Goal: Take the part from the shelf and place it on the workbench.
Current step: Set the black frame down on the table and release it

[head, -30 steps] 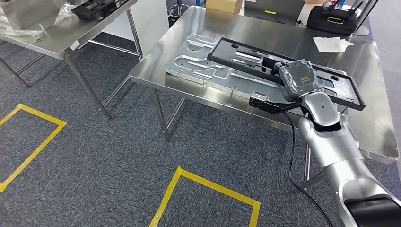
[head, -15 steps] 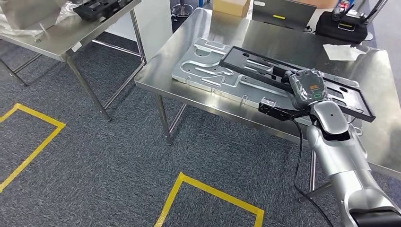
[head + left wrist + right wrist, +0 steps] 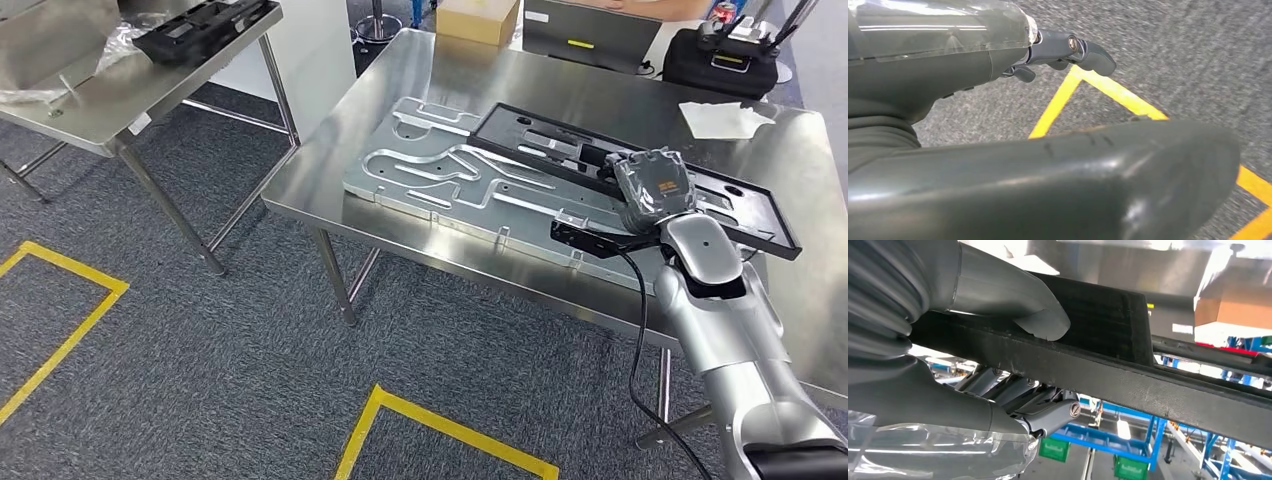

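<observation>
Head view: the right hand grips the near long edge of the black part, a flat rectangular frame with moulded recesses, which is held tilted above the steel bench. The part's far corner points toward 11 o'clock and its other end toward 4 o'clock; it overlaps the far edge of a machined aluminium plate lying flat on the bench, though contact between the two cannot be told. Right wrist view: the thick grey thumb presses on one face of the part's black rim while the darker fingers curl against the opposite face, so the hand is clamped on the part. Left wrist view: the left hand hangs above grey carpet crossed by yellow floor tape; it holds nothing, with one dark finger extended, but whether its fingers are spread or curled cannot be told. On the bench's far side, stand a cardboard box at 11 o'clock from the part and a black case at 1 o'clock, with a white cloth near the case. A second bench at 10 o'clock carries another black part.
</observation>
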Robot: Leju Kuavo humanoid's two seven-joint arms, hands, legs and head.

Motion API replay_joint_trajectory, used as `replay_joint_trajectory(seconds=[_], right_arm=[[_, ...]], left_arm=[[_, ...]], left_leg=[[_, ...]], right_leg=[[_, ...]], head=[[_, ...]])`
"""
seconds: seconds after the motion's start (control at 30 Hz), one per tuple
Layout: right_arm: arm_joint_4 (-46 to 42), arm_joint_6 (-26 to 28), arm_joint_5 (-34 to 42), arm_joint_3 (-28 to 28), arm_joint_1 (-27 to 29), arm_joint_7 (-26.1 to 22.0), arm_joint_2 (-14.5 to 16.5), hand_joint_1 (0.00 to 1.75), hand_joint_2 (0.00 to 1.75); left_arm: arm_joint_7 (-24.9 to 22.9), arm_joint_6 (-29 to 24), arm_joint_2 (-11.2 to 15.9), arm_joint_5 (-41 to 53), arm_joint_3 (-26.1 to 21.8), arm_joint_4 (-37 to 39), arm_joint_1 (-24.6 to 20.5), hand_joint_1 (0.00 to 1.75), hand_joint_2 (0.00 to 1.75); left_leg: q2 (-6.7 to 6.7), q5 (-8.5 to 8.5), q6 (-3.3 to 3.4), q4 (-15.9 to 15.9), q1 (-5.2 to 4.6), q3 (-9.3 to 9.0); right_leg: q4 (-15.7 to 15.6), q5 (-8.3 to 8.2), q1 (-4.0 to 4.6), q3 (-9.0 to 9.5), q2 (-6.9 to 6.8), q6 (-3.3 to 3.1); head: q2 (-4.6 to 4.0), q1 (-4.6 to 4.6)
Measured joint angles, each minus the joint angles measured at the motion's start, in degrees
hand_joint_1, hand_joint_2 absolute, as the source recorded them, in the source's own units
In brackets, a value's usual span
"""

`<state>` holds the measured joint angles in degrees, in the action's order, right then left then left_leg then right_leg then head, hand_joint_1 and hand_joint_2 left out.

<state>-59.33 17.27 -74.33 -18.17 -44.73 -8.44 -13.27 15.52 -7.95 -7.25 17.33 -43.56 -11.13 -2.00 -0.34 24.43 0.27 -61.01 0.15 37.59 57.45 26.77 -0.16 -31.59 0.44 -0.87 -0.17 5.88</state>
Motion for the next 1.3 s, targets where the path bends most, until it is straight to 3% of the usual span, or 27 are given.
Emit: replay_joint_trajectory(seconds=[0.03, 0.07, 0.17, 0.23, 0.33, 0.37, 0.4, 0.47, 0.53, 0.63, 0.7, 0.77, 0.83, 0.87, 0.9, 0.93, 0.97, 1.03, 1.07, 1.2, 1.23, 1.3], right_arm=[[0.05, -0.1, -0.07, -0.01, 0.01, 0.0, 0.01, 1.75, 1.75], [0.1, -0.22, -0.12, -0.01, 0.09, -0.01, 0.01, 1.75, 1.75], [-0.01, -0.55, -0.21, 0.01, 0.58, -0.09, -0.21, 1.75, 1.75], [-0.19, -0.7, -0.32, 0.04, 0.81, -0.1, -0.75, 1.75, 1.75], [-0.27, -0.81, -0.55, 0.05, 1.54, -0.11, -1.56, 1.75, 1.75], [-0.27, -0.84, -0.58, 0.05, 1.91, -0.13, -1.68, 1.75, 1.75], [-0.28, -0.85, -0.61, 0.05, 2.2, -0.15, -1.77, 1.75, 1.75], [-0.32, -0.86, -0.62, 0.05, 2.42, -0.16, -2.0, 1.75, 1.75], [-0.39, -0.99, -0.63, 0.08, 2.42, -0.12, -2.32, 1.75, 1.75], [-0.86, -1.56, -0.66, 0.18, 2.78, 0.01, -2.76, 1.75, 1.75], [-1.45, -1.86, -0.63, 0.44, 3.09, 0.09, -3.14, 1.75, 1.75], [-2.09, -2.15, -0.6, 0.81, 3.62, 0.14, -3.52, 1.75, 1.75], [-2.67, -2.57, -0.6, 1.13, 4.67, 0.15, -3.8, 1.75, 1.75], [-2.93, -2.79, -0.6, 1.27, 5.32, 0.16, -3.92, 1.31, 1.75], [-3.19, -2.97, -0.6, 1.44, 5.96, 0.17, -4.08, 0.87, 1.75], [-3.49, -3.14, -0.6, 1.69, 6.5, 0.2, -4.3, 0.44, 1.75], [-3.81, -3.26, -0.6, 1.98, 6.92, 0.25, -4.51, 0.0, 1.75], [-4.4, -3.55, -0.6, 2.67, 7.47, 0.49, -4.96, 0.0, 1.75], [-4.69, -3.75, -0.6, 2.99, 7.85, 0.62, -5.15, 0.0, 1.75], [-6.72, -4.29, -0.62, 4.75, 9.75, 0.83, -6.24, 0.0, 1.75], [-7.09, -4.4, -0.62, 5.27, 9.86, 0.84, -6.51, 0.0, 1.75], [-7.34, -4.75, -0.63, 5.96, 10.06, 0.81, -6.93, 0.0, 1.75]], left_arm=[[-0.01, 0.05, 0.05, 0.07, 0.01, 0.0, 0.03, 0.0, 0.0], [-0.01, 0.1, 0.09, 0.13, 0.01, 0.0, 0.06, 0.0, 0.0], [-0.02, 0.49, 0.09, 0.58, 0.14, 0.0, 0.08, 0.0, 0.0], [0.01, 0.77, 0.1, 0.96, 0.36, 0.0, 0.01, 0.0, 0.0], [0.03, 1.0, 0.16, 1.2, 0.61, 0.0, -0.03, 0.0, 0.0], [0.02, 1.03, 0.17, 1.21, 0.66, 0.0, 0.02, 0.0, 0.0], [0.0, 1.04, 0.16, 1.21, 0.7, 0.0, 0.08, 0.0, 0.0], [-0.02, 1.08, 0.14, 1.21, 0.78, 0.0, 0.16, 0.0, 0.0], [-0.02, 1.15, 0.14, 1.24, 0.85, 0.0, 0.06, 0.0, 0.0], [-0.03, 1.32, 0.2, 1.58, 0.98, 0.0, -0.15, 0.0, 0.0], [-0.01, 1.42, 0.33, 1.95, 1.05, 0.0, -0.22, 0.0, 0.0], [0.07, 1.16, 0.4, 2.25, 1.11, 0.0, -0.27, 0.0, 0.0], [0.12, 0.39, 0.4, 2.37, 1.13, 0.0, -0.22, 0.0, 0.0], [0.13, -0.04, 0.4, 2.45, 1.12, 0.0, -0.17, 0.0, 0.0], [0.13, -0.5, 0.41, 2.66, 1.12, 0.0, -0.14, 0.0, 0.0], [0.1, -0.86, 0.43, 2.95, 1.14, 0.0, -0.12, 0.0, 0.0], [0.08, -1.1, 0.48, 3.25, 1.16, 0.0, -0.1, 0.0, 0.0], [0.03, -1.22, 0.69, 3.76, 1.24, 0.0, -0.07, 0.0, 0.0], [0.03, -1.14, 0.78, 3.93, 1.3, 0.0, -0.06, 0.0, 0.0], [0.03, -0.78, 0.67, 4.11, 1.51, 0.0, -0.11, 0.0, 0.0], [0.03, -0.72, 0.61, 4.11, 1.52, 0.0, -0.17, 0.0, 0.0], [0.04, -0.66, 0.57, 4.08, 1.54, 0.0, -0.3, 0.0, 0.0]], left_leg=[[-0.01, -1.66, 0.29, 2.01, -0.16, -0.42], [0.0, -2.14, 0.6, 2.87, -0.28, -0.56], [0.01, -1.72, 1.54, 3.44, -0.17, -1.72], [-0.06, -1.36, 2.01, 3.8, 0.04, -2.76], [-0.25, -0.13, 2.14, 3.82, 0.03, -4.0], [-0.28, 0.4, 2.06, 3.81, 0.04, -4.62], [-0.29, 0.96, 1.93, 3.8, 0.05, -5.37], [-0.26, 2.22, 1.57, 3.79, 0.04, -6.86], [-0.28, 3.3, 0.96, 3.73, -0.04, -7.75], [-0.25, 4.01, -0.24, 3.31, -0.08, -8.38], [-0.11, 4.2, -0.77, 0.55, 0.0, -7.34], [0.01, 5.95, -1.11, -6.36, 0.14, -3.4], [0.02, 9.17, -1.34, -12.82, 0.17, 1.29], [0.02, 9.88, -1.34, -13.79, 0.16, 2.7], [0.02, 9.2, -1.16, -12.8, 0.1, 3.21], [0.01, 6.91, -0.73, -9.88, -0.02, 2.83], [0.01, 3.58, -0.08, -5.88, -0.22, 1.92], [-0.05, -1.34, 1.17, 0.99, -0.8, 0.2], [-0.08, -2.39, 1.44, 2.55, -0.99, -0.2], [-0.07, -2.95, 1.74, 3.92, -0.61, -1.06], [-0.04, -3.01, 1.89, 4.26, -0.42, -1.34], [-0.02, -2.82, 2.09, 4.4, -0.32, -1.62]], right_leg=[[-0.02, 0.39, 0.02, 0.21, 0.02, 0.3], [0.12, 0.62, 0.07, 0.3, 0.06, 0.63], [1.49, 1.23, -0.01, 0.2, 0.01, 1.56], [6.39, 2.8, -0.26, -2.53, -0.1, 2.02], [15.75, 6.1, -0.64, -9.27, -0.15, 2.79], [16.1, 5.81, -0.76, -10.35, -0.16, 2.98], [14.48, 4.34, -0.87, -10.44, -0.2, 3.03], [6.97, -1.43, -1.05, -8.55, -0.38, 2.9], [1.49, -4.74, -0.75, -7.04, -0.54, 2.32], [0.49, -4.7, -0.44, -6.26, -0.39, 0.95], [0.27, -4.23, -0.64, -5.2, -0.35, 0.2], [0.16, -3.58, -0.59, -4.15, -0.39, -0.37], [0.16, -2.75, -0.37, -3.21, -0.36, -0.68], [0.16, -2.32, -0.25, -2.7, -0.29, -0.74], [0.16, -1.89, -0.12, -2.14, -0.22, -0.76], [0.16, -1.45, 0.01, -1.55, -0.16, -0.76], [0.15, -1.03, 0.11, -1.01, -0.1, -0.75], [0.28, -0.3, 0.39, -0.38, 0.06, -0.49], [0.33, 0.01, 0.45, -0.3, 0.15, -0.24], [1.56, 1.74, 0.4, -0.58, 0.18, 0.96], [3.61, 3.04, 0.3, -1.51, 0.15, 1.29], [10.62, 6.45, -0.16, -5.12, 0.08, 1.94]], head=[[0.0, 0.0], [0.0, 0.0], [0.0, 0.0], [0.0, -0.01], [0.0, -0.02], [0.0, -0.02], [0.0, -0.02], [0.0, -0.01], [0.0, 0.0], [0.0, 0.02], [0.0, 0.01], [0.0, 0.02], [0.0, 0.02], [0.0, 0.02], [0.0, 0.02], [0.0, 0.02], [0.0, 0.02], [0.0, 0.02], [0.0, 0.02], [0.0, 0.01], [0.0, 0.02], [0.0, 0.02]])
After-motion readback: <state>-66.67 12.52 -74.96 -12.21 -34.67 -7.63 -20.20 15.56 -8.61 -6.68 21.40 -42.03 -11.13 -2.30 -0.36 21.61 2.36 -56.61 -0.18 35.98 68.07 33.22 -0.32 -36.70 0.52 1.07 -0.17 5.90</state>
